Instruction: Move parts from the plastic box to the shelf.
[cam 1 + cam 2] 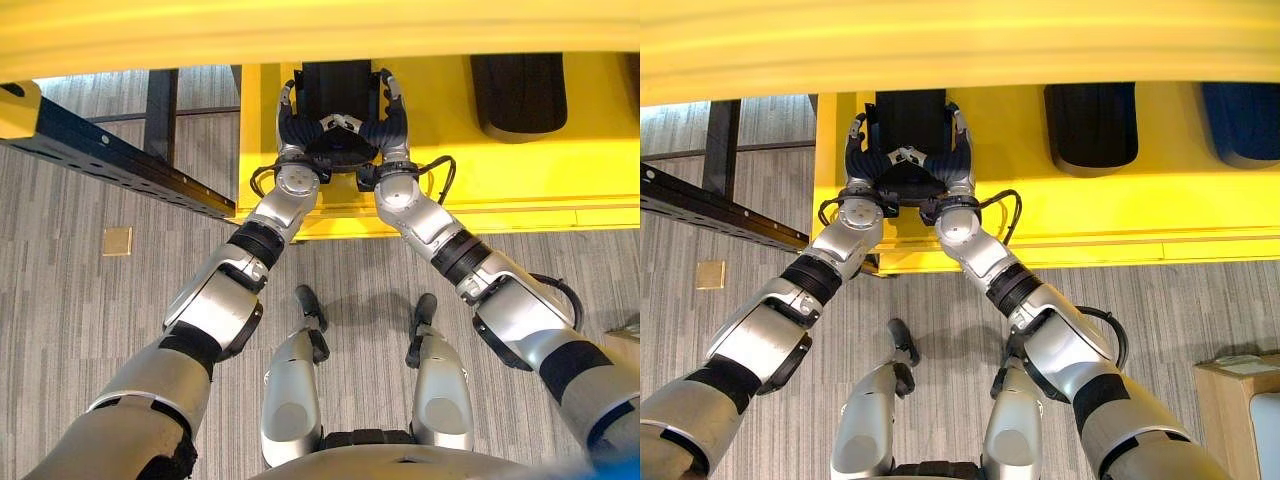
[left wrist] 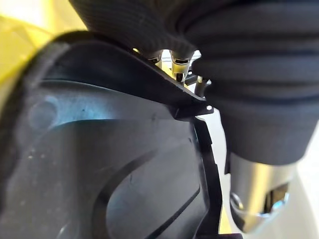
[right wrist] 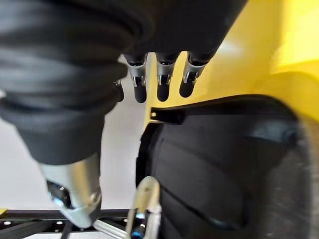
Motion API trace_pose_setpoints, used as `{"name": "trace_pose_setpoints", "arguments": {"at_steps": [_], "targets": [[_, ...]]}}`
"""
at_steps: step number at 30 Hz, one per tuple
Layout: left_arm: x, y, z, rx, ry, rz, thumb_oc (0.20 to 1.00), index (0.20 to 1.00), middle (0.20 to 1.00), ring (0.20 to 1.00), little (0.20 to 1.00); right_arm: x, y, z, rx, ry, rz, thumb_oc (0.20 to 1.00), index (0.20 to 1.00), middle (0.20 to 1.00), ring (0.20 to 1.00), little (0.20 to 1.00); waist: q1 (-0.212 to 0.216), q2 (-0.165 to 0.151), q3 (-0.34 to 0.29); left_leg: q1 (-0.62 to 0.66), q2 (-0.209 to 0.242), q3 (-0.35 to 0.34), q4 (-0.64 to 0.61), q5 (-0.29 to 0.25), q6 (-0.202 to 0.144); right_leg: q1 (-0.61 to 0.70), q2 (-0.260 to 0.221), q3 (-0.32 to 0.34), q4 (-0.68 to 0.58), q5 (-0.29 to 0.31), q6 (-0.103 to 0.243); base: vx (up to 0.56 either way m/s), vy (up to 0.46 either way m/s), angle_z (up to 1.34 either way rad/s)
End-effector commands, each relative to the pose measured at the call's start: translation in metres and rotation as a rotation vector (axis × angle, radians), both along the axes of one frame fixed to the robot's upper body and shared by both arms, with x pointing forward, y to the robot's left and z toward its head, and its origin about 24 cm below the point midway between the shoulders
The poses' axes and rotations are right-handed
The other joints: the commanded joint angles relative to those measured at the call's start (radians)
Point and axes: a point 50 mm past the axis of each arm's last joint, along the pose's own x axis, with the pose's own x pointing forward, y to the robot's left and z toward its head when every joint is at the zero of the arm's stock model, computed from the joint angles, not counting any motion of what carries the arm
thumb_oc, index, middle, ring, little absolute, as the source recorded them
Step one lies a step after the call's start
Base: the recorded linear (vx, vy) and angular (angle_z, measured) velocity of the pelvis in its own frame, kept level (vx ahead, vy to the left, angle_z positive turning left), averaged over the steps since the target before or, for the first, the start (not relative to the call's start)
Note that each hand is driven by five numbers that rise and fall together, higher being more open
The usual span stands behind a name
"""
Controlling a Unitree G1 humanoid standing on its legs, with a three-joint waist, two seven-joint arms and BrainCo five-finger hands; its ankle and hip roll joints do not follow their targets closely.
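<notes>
Both arms extended forward to the yellow shelf (image 1: 520, 190), hands side by side on one black part (image 1: 337, 85) resting on its surface. Left robot hand (image 1: 298, 125) on the part's left edge, right robot hand (image 1: 388, 122) on its right edge, fingers of each reaching up along the sides, thumbs meeting near the middle at the near edge. Left wrist view: part (image 2: 109, 164) close against the palm, ribbed black moulding with raised rim, fingers (image 2: 179, 67) past its edge. Right wrist view: dark-tipped fingers (image 3: 163, 84) roughly straight above the part's rim (image 3: 224, 169), not curled round it. Hands open, part resting on the shelf between them. Second black part (image 1: 518, 95) further right on the shelf, well apart from the one between the hands. Dark blue part (image 1: 1243, 120) further right again, seen in right eye view. Black metal rail (image 1: 110, 165) running diagonally left of the shelf, over grey striped floor (image 1: 70, 320). Small tan square (image 1: 117, 241) on the floor below the rail. Wooden box corner (image 1: 1230, 400) at lower right in right eye view.
</notes>
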Motion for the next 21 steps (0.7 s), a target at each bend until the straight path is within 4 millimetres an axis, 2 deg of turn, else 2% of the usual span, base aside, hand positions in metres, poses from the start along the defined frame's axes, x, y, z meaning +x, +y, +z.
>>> {"name": "trace_pose_setpoints", "arguments": {"at_steps": [1, 6, 16, 21], "targets": [[-0.003, -0.025, 0.051, 0.023, -0.208, -0.05, 1.0, 1.0, 1.0, 1.0, 1.0, -0.014, 0.023, 0.066, 0.063, -0.276, 0.029, 1.0, 1.0, 1.0, 1.0, 1.0, 0.033, 0.017, 0.022, 0.103, -0.064, -0.051, -0.049, -0.049, -0.036, -0.011, 0.048, -0.003, 0.12, -0.08, 0.022, 0.01, 0.005, 0.06], [-0.005, -0.023, 0.05, 0.014, -0.226, -0.049, 1.0, 1.0, 1.0, 1.0, 1.0, -0.016, 0.02, 0.07, 0.069, -0.289, 0.022, 1.0, 1.0, 1.0, 1.0, 1.0, 0.032, 0.025, 0.022, 0.107, -0.067, -0.049, -0.052, -0.051, -0.035, -0.011, 0.047, -0.002, 0.123, -0.085, 0.021, 0.0, 0.002, 0.01], [-0.009, -0.002, 0.036, -0.014, -0.233, -0.018, 1.0, 1.0, 1.0, 1.0, 1.0, -0.022, 0.014, 0.065, 0.076, -0.31, 0.019, 1.0, 1.0, 1.0, 1.0, 1.0, 0.04, 0.041, 0.022, 0.116, -0.076, -0.053, -0.055, -0.054, -0.033, -0.001, 0.04, -0.014, 0.129, -0.098, 0.015, 0.0, 0.0, 0.0], [-0.014, 0.006, 0.034, -0.023, -0.294, -0.022, 1.0, 1.0, 1.0, 1.0, 1.0, -0.026, 0.011, 0.063, 0.061, -0.33, 0.019, 1.0, 1.0, 1.0, 1.0, 1.0, 0.042, 0.044, 0.022, 0.125, -0.08, -0.054, -0.064, -0.053, -0.031, 0.006, 0.042, -0.016, 0.125, -0.101, 0.012, -0.01, -0.003, 0.0]]}}
